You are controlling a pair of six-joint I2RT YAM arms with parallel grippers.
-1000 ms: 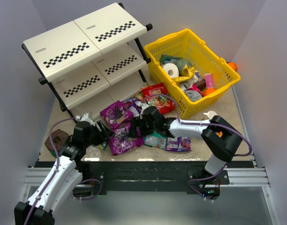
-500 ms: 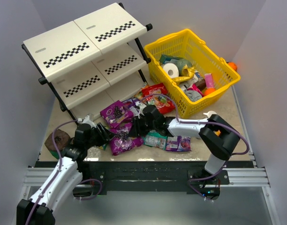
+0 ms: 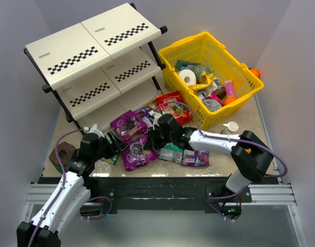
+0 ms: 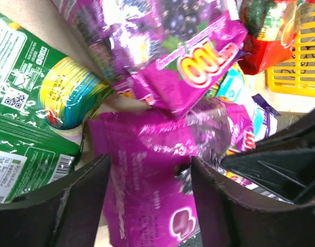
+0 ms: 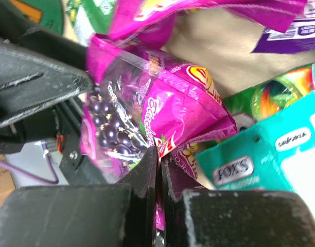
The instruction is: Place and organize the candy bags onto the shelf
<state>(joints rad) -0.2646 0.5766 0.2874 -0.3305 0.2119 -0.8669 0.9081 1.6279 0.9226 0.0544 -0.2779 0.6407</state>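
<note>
Right gripper [image 5: 158, 159], wide a second ago, now pinches the magenta grape candy bag [image 5: 162, 110]; left gripper [image 4: 150, 172] stays wide around it.

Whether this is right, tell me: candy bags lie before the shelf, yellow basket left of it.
Not quite: the yellow basket stands right of the shelf, as the top external view shows; the candy bags do lie before it.

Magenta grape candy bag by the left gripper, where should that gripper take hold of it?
Pinch its left edge, coming in low from the left: the magenta bag is thin and flat, sits inside the open left gripper, and the right gripper pinches its opposite edge.
</note>
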